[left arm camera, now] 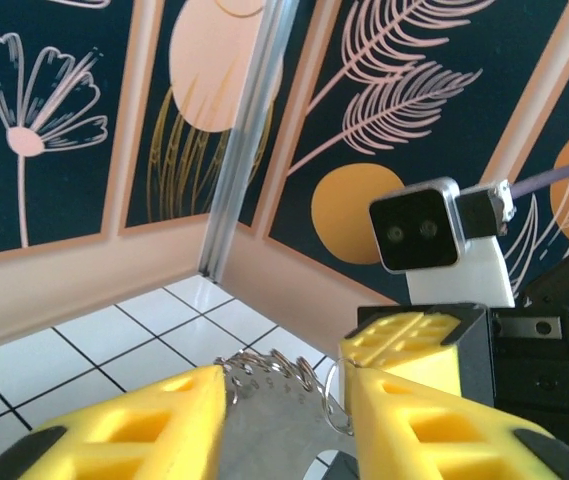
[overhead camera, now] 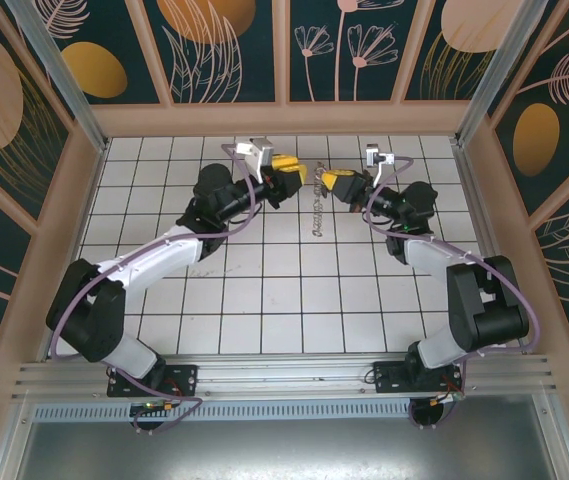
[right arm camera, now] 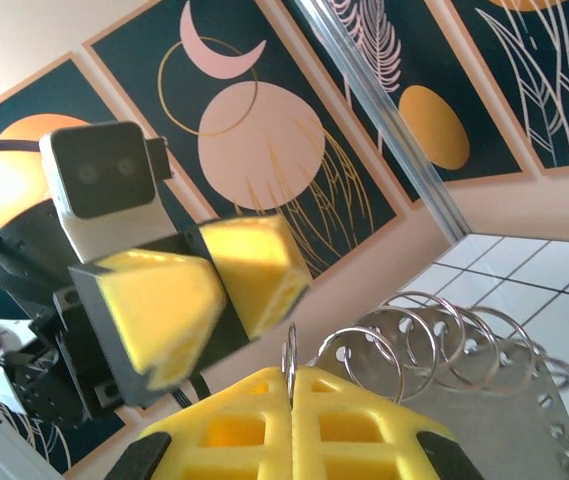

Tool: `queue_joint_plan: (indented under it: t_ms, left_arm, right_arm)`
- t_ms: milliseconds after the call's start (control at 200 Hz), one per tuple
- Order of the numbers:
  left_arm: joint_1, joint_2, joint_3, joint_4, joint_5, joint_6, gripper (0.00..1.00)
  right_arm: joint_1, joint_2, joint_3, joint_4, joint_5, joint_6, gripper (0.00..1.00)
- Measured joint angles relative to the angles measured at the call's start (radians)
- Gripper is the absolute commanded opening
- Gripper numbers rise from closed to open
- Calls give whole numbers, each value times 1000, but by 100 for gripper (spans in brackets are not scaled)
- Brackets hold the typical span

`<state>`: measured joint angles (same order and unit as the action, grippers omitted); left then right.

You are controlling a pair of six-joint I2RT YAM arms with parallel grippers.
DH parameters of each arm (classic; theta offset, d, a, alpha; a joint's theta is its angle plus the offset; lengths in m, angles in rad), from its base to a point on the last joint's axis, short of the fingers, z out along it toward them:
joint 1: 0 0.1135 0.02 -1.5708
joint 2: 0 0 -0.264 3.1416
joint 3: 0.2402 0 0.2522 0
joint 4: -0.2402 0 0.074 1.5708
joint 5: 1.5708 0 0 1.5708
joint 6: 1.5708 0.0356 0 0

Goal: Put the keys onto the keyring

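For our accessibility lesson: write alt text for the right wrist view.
The right gripper pinches a thin ring of the silvery keyring, whose loops run toward the frame's right edge, white tiles beyond. The left gripper faces it, patterned wall panels behind.

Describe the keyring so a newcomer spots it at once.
On the white tiled table, go to the far middle, where the left gripper and right gripper face each other. The keyring is the flat grey metal plate with silvery rings along its edge in the gap between them, one ring pinched in the right fingers. Bare thin metal, unlike the purple cables.
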<state>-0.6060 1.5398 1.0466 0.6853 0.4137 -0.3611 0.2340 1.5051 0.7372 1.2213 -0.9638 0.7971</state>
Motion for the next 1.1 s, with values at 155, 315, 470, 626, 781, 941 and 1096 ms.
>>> queue_joint_plan:
  t_ms: [155,315,470,626,781,941,1096]
  left_arm:
    - [50,-6,32,-55,61,-4,53]
    - [82,11,89,-109,161,-25,54]
    - [84,60,129,-118,248,-79,54]
    - [84,128,134,-84,294,-194,53]
    - [84,201,132,33,311,-354,50]
    - [84,264,130,147,312,-499,48]
    - [85,286,129,188,312,-568,47]
  right_arm:
    - [-22,0,23,-102,-35,-47,0]
    - [-25,3,72,-189,-60,-89,0]
    - [-26,33,98,-208,-63,-92,0]
    - [-37,73,100,-210,-58,-73,0]
    - [-45,89,100,-210,-43,-29,0]
    - [-47,89,100,-209,-27,18,0]
    - [-50,91,105,-209,-24,50,0]
